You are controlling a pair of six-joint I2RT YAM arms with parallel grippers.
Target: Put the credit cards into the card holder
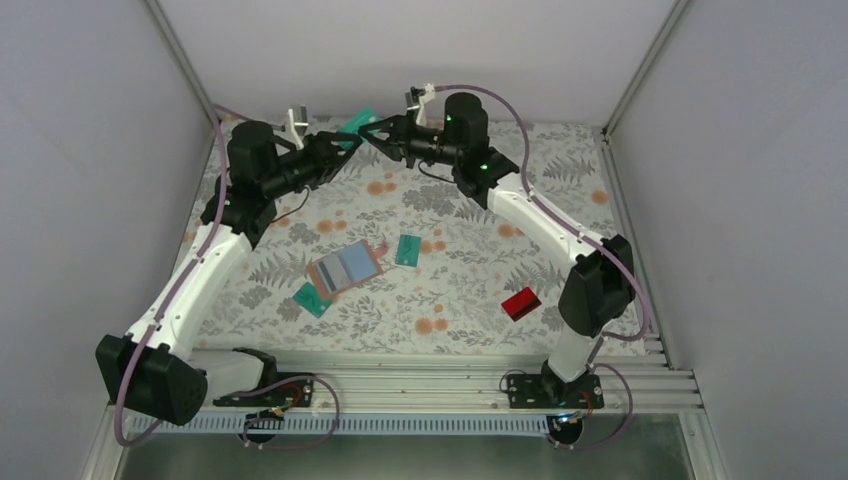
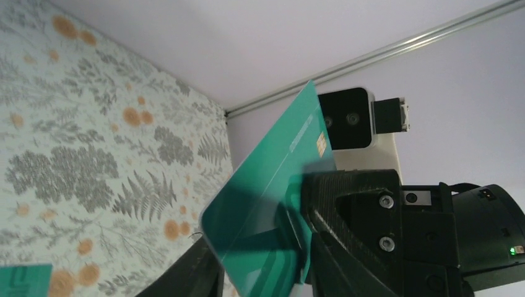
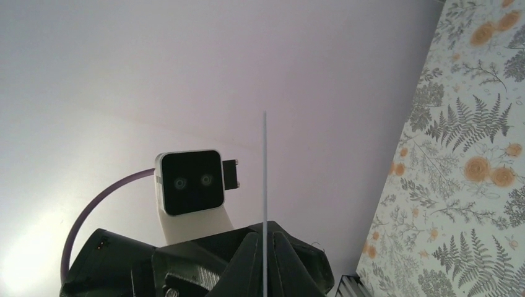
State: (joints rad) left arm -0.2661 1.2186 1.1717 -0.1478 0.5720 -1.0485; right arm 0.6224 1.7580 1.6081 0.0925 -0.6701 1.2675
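At the back of the table both grippers meet around one teal-green credit card (image 1: 355, 122). My right gripper (image 3: 264, 250) is shut on it, and the card stands edge-on between its fingers. In the left wrist view the same card (image 2: 272, 185) shows its face and chip, with my left gripper (image 2: 260, 281) around its lower end, jaws parted. The tan-brown card holder (image 1: 368, 262) lies mid-table with card faces showing in it. A teal card (image 1: 407, 250) lies to its right, another teal card (image 1: 312, 299) in front of it, and a red card (image 1: 521, 303) further right.
The floral tablecloth (image 1: 450, 200) covers the table between pale side walls (image 1: 100, 150). A metal rail (image 1: 430, 385) with both arm bases runs along the near edge. Both arms reach over the table to the back wall.
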